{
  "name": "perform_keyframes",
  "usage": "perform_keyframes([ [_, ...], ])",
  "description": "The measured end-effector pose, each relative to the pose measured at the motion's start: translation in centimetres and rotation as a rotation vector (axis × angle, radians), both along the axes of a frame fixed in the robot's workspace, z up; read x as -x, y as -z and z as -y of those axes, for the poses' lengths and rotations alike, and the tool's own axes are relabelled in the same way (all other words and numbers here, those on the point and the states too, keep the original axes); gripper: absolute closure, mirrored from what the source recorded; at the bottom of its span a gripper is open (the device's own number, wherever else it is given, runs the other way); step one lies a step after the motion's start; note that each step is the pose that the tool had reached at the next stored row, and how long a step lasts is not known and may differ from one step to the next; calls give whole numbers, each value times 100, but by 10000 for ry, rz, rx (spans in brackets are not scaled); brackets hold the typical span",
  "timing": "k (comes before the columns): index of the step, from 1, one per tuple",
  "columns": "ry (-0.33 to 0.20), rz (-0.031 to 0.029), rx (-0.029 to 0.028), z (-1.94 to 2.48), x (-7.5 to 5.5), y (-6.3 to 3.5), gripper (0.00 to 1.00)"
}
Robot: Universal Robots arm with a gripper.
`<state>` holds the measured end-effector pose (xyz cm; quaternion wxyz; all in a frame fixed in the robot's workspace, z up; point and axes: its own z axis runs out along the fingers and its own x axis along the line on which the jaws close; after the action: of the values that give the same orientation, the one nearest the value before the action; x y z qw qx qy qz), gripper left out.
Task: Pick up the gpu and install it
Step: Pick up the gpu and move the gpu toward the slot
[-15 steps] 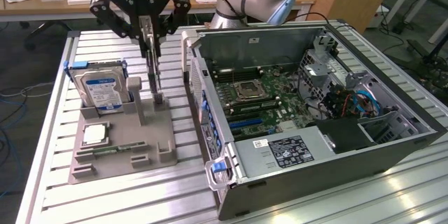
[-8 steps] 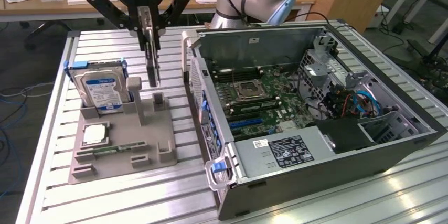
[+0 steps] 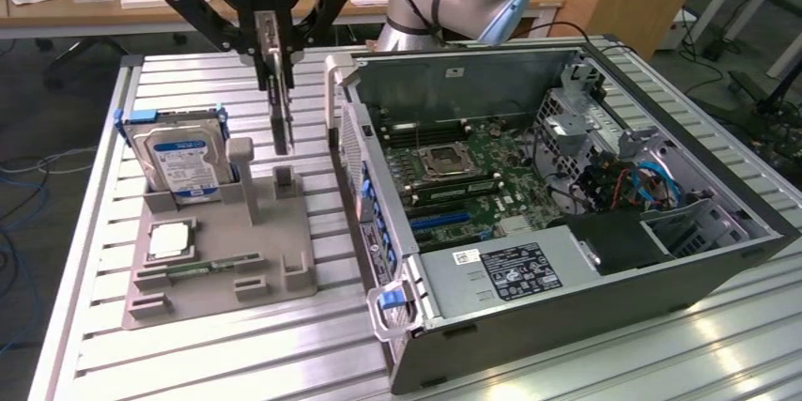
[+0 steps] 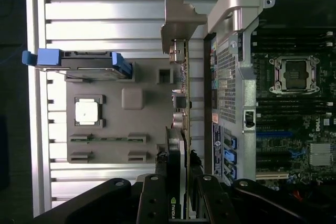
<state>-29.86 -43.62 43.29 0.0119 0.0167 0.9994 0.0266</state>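
— Above the grey plastic fixture tray [image 3: 269, 232], toward the bench's [image 3: 225, 363] edge on the exterior view's left, what does the black two-fingered gripper [image 3: 276, 49] have?

— It is clamped on the gpu [image 3: 282, 115], a slim dark circuit card with a greyish metal edge. The card is held on edge, with its length level. The wrist view looks along the card [image 4: 185, 93]. One finger presses each face, and the card's silver metal bracket [image 4: 180, 19] is at the end farthest from the gripper [image 4: 178, 163].

— Is the card touching the tray?

— Its lower edge hangs well above the tray and looks clear of it.

— What else stands on the slatted aluminium bench?

— On the tray, a boxy silver hard drive [image 3: 188, 161] with a blue-white label stands upright in its cradle. A square silver processor chip [image 3: 171, 239] lies flat nearer the bench's front edge, with a narrow green memory stick [image 3: 216, 265] beside it. Just beside the tray, on the exterior view's right, lies a dark open computer case [image 3: 564, 335] with its green motherboard [image 3: 476, 161] exposed. The gpu is outside the case, near its wall.
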Motion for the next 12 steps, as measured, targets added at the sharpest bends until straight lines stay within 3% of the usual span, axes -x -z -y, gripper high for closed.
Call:
perform_keyframes([
  [12, 0, -2, -8, -7, -359, -1, 73],
])
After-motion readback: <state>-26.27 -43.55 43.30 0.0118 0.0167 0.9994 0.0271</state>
